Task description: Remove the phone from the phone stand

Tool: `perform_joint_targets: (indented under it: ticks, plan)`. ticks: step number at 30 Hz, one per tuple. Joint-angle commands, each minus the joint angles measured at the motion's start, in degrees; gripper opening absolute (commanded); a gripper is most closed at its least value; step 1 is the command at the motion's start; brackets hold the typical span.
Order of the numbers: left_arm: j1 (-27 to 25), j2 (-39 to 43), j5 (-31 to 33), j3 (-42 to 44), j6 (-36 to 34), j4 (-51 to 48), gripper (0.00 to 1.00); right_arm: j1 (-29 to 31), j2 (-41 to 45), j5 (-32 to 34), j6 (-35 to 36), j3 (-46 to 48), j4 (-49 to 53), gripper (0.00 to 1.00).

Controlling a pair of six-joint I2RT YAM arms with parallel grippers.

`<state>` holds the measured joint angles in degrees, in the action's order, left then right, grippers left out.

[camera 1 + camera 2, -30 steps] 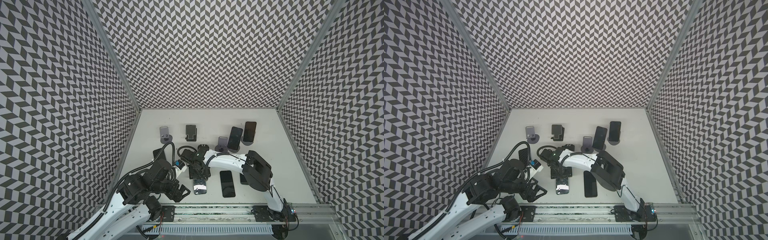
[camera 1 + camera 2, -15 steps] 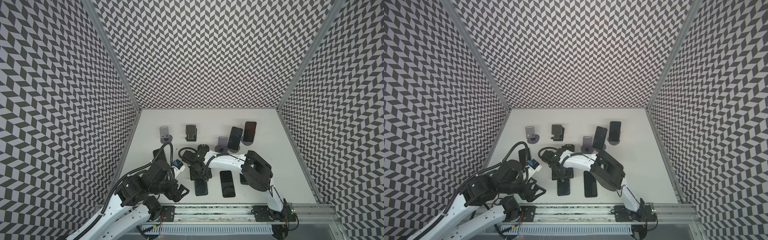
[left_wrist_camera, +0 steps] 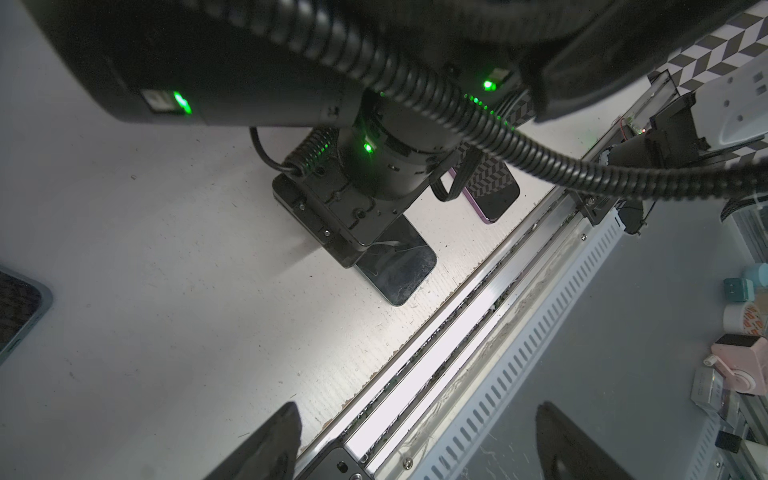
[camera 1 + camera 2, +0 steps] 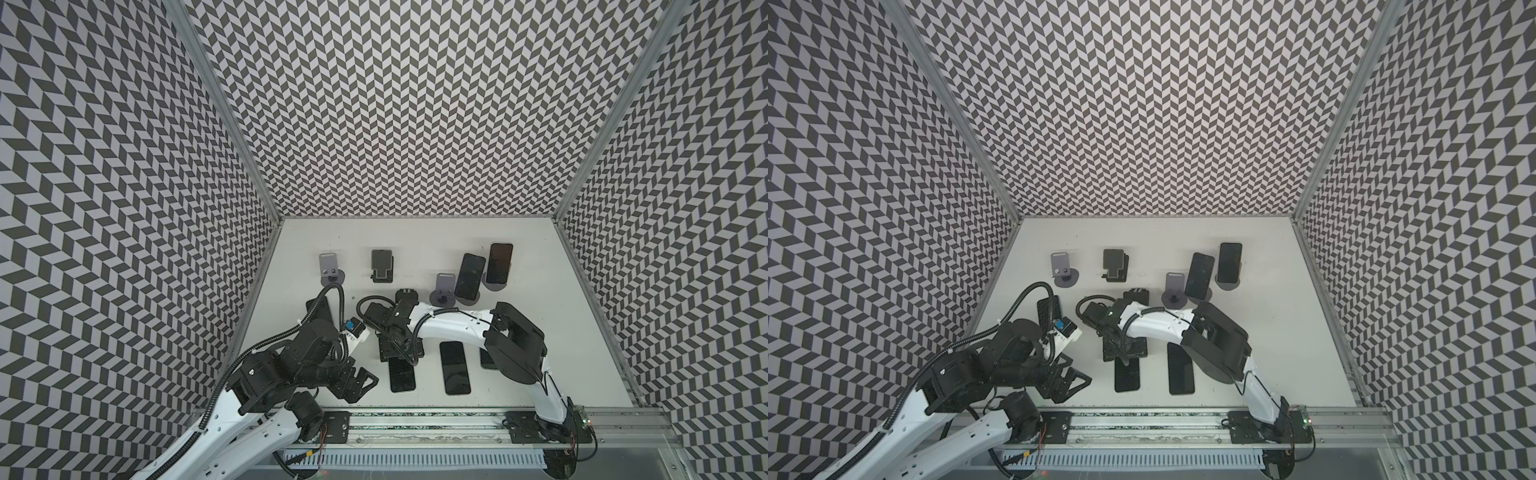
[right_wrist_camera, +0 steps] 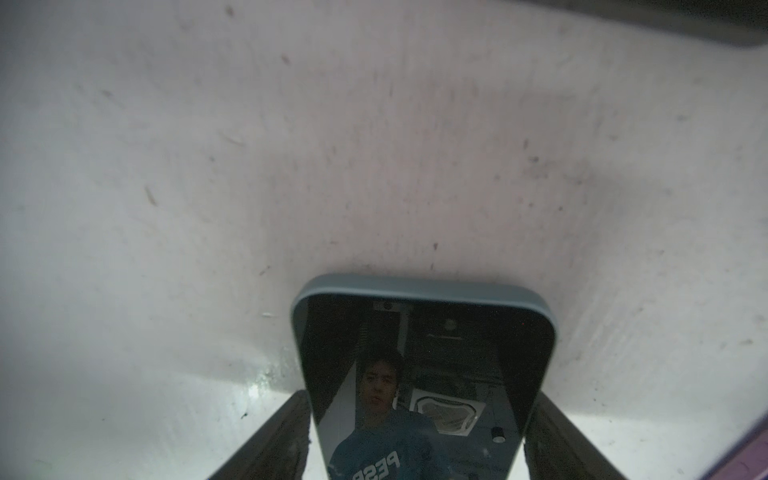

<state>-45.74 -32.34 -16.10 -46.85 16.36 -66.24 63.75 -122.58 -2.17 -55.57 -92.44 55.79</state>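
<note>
Where the right gripper (image 4: 400,352) reaches across to the near middle of the white table (image 4: 561,332), a phone (image 4: 402,376) in a blue-grey case lies flat and screen up. One end points at the front rail (image 4: 457,420), and the far end is hidden under the gripper's black body in both top views. From the right wrist, the two fingers (image 5: 291,432) stand one along each long edge of that phone, close against the case. Whether they pinch it or have let go I cannot tell, as the contact line is lost in shadow. The phone rests on no stand. Just to its right lies a second phone (image 4: 455,368), also flat (a third phone (image 4: 485,360) peeks out from under the right arm). Toward the back wall a leaning phone (image 4: 469,276) and a taller phone (image 4: 498,264) are propped on stands, beside a bare grey stand (image 4: 444,289); a black stand (image 4: 382,268) and a far grey stand (image 4: 330,270) sit further left. The left gripper (image 4: 359,384) hangs near the front, left of the flat phone and clear of it. Its fingers (image 3: 270,440) are spread wide with nothing between them.
</note>
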Motion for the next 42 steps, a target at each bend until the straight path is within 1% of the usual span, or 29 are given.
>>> perform_joint_targets:
  ticks: [1, 5, 15, 19, 24, 29, 33, 39, 42]
  plan:
    - [-0.15, 1.45, 0.76, -1.75, -0.01, -1.79, 0.89, 0.33, -2.23, -0.21, -1.33, 2.71, -0.76, 0.79]
    - [-0.20, 1.66, 0.89, -1.75, 0.08, -1.94, 0.89, 0.40, -2.48, -0.16, -1.17, 2.30, -0.60, 0.80]
    - [-0.18, 0.66, 0.95, -2.49, -0.10, -1.58, 0.89, 0.32, -2.14, 1.94, 0.04, -2.03, 2.14, 0.89]
    - [-0.21, -1.25, 0.70, -4.47, -0.76, -1.63, 0.89, 0.06, -1.74, 2.66, 1.32, -4.95, 3.75, 0.96]
    - [-0.22, -2.87, 0.22, -7.70, -1.63, 0.11, 0.89, 0.06, -0.31, 2.79, 2.68, -6.78, 3.49, 1.00]
    - [-0.21, -4.67, -1.51, -11.82, -2.96, 3.41, 0.89, -0.21, 0.03, 5.19, 3.63, -8.87, 6.07, 0.99]
    - [-0.21, -7.70, -2.77, -14.07, -4.86, 5.19, 0.89, -0.51, 1.30, 6.54, 4.43, -8.97, 6.35, 0.99]
    - [-0.17, -9.70, -2.94, -16.20, -6.94, 8.66, 0.89, -1.05, 2.61, 8.44, 7.01, -11.00, 8.59, 1.00]
    - [-0.16, -9.03, -2.33, -17.52, -7.58, 11.43, 0.89, -1.10, 4.56, 9.22, 9.39, -12.11, 7.49, 0.95]
